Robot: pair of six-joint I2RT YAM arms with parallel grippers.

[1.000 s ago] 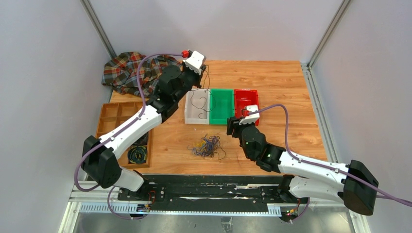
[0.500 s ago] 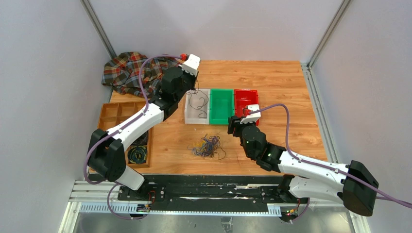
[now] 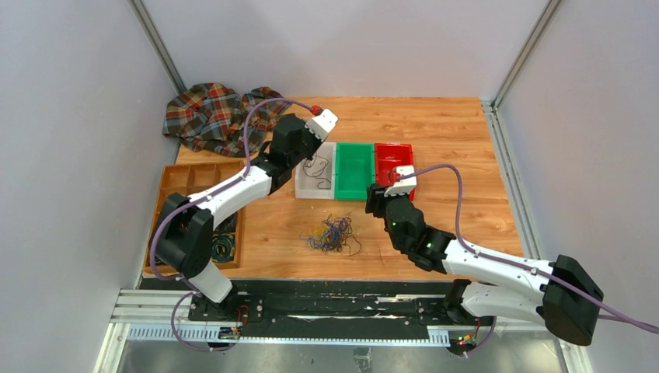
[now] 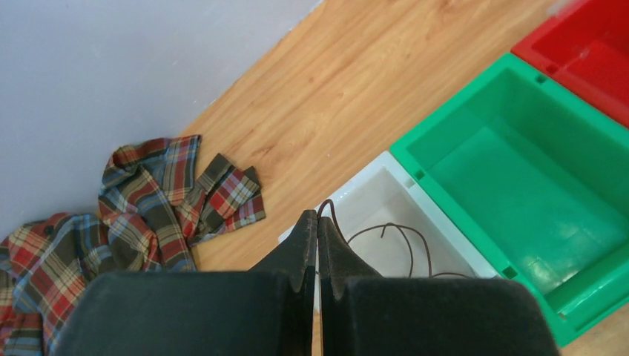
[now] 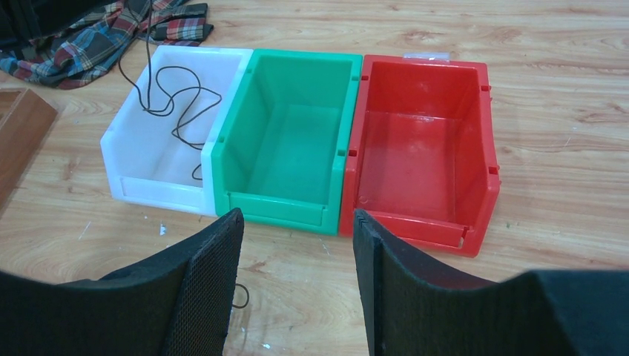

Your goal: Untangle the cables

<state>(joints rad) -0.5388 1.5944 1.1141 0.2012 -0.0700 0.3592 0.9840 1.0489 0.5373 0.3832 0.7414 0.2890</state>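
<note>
The left jaws are pressed together on the end of one dark cable (image 4: 400, 225), which hangs into the white bin (image 4: 371, 182) at the left of the bin row. The step in hand looks like dropping off a freed cable; next those jaws should part so it falls inside. The tangle (image 3: 332, 235) lies on the desk (image 3: 451, 132), near of the bins. The right jaws hang spread before the green bin (image 5: 274, 211). Only the top view shows the tangle; the right wrist shows the cable rising from the bin.

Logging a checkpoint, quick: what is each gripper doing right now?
left gripper: shut on the thin dark cable, which trails into the white bin.
right gripper: open, holding nothing.
</note>
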